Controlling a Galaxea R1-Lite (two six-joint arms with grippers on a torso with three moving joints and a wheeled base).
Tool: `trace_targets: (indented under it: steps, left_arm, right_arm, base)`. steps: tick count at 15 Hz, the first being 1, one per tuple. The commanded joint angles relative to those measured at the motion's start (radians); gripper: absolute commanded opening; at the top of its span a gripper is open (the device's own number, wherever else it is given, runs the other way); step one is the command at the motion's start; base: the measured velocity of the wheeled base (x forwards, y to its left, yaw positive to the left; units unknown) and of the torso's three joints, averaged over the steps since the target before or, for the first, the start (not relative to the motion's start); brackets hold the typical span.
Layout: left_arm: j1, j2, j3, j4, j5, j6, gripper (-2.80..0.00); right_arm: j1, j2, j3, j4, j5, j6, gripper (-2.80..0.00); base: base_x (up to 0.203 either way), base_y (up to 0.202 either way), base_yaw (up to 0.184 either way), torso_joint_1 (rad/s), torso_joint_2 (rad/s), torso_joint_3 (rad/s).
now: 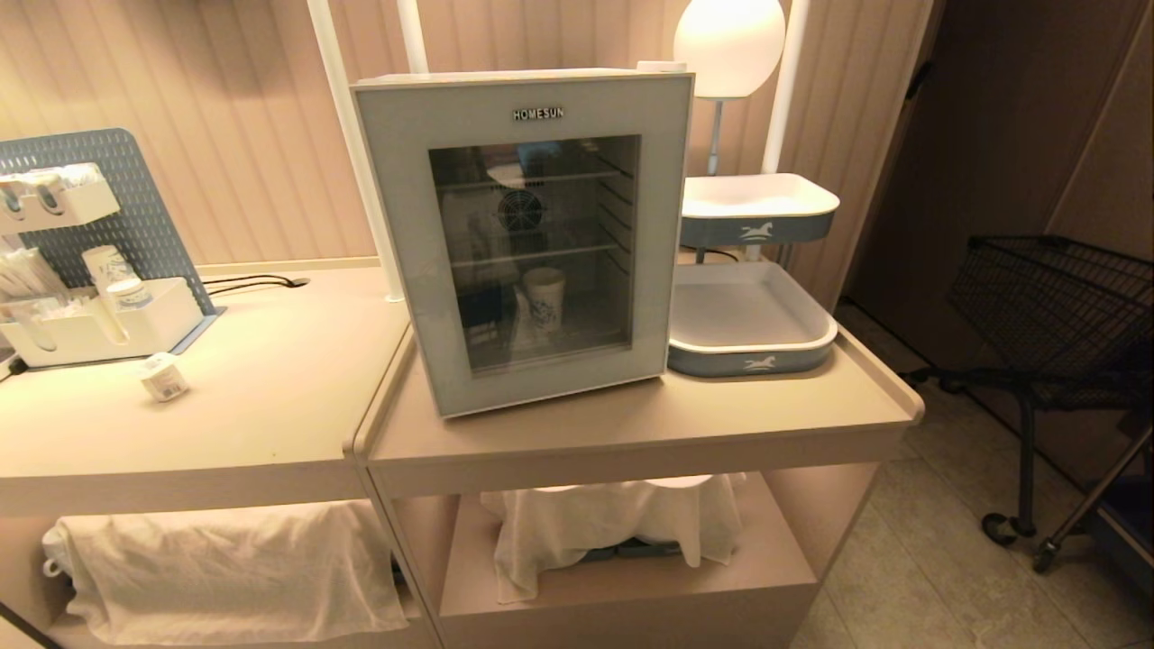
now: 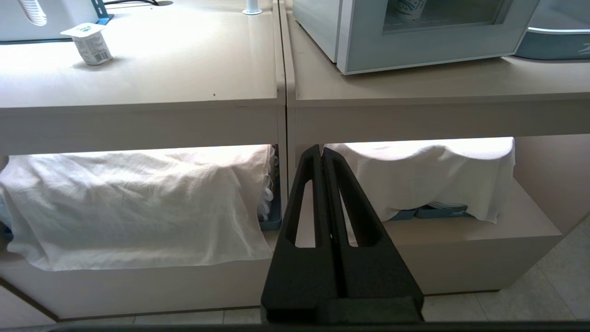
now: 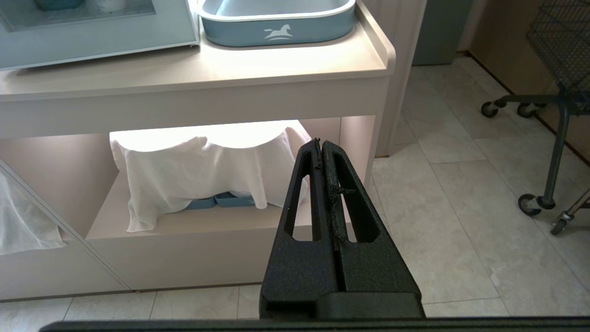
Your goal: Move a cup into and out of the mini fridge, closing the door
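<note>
Beige counter (image 1: 631, 424) against ribbed wall, tiled floor (image 3: 461, 207), wire cart (image 1: 1055, 306) off to the right. Left gripper (image 2: 321, 152) and right gripper (image 3: 321, 145) both low before the counter, jaws pressed together, empty, touching nothing; draped white cloths (image 2: 428, 175) on the lower shelf beyond the tips. Well above and beyond both: fridge (image 1: 527, 234), door (image 1: 406, 234) closed, cup (image 1: 544, 300) upright inside behind the glass; blue tray (image 3: 276, 20) just beside the fridge.

One mini fridge (image 1: 541, 234), one cup (image 1: 544, 299) inside, two trays (image 1: 753, 361)
</note>
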Motion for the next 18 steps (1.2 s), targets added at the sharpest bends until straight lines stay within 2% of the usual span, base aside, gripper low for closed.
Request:
trace_targets:
  steps: [1, 18]
  left_arm:
    - [0.000, 0.002, 0.002, 0.000, 0.000, -0.001, -2.80]
    - [0.000, 0.002, 0.002, 0.000, -0.001, 0.008, -2.80]
  right_arm:
    - [0.000, 0.003, 0.000, 0.000, 0.000, 0.000, -2.80]
    - [0.000, 0.002, 0.005, -0.016, -0.014, 0.018, -2.80]
  base:
    - [0.000, 0.000, 0.000, 0.000, 0.00, 0.000]
    - [0.000, 0.000, 0.000, 0.000, 0.00, 0.000]
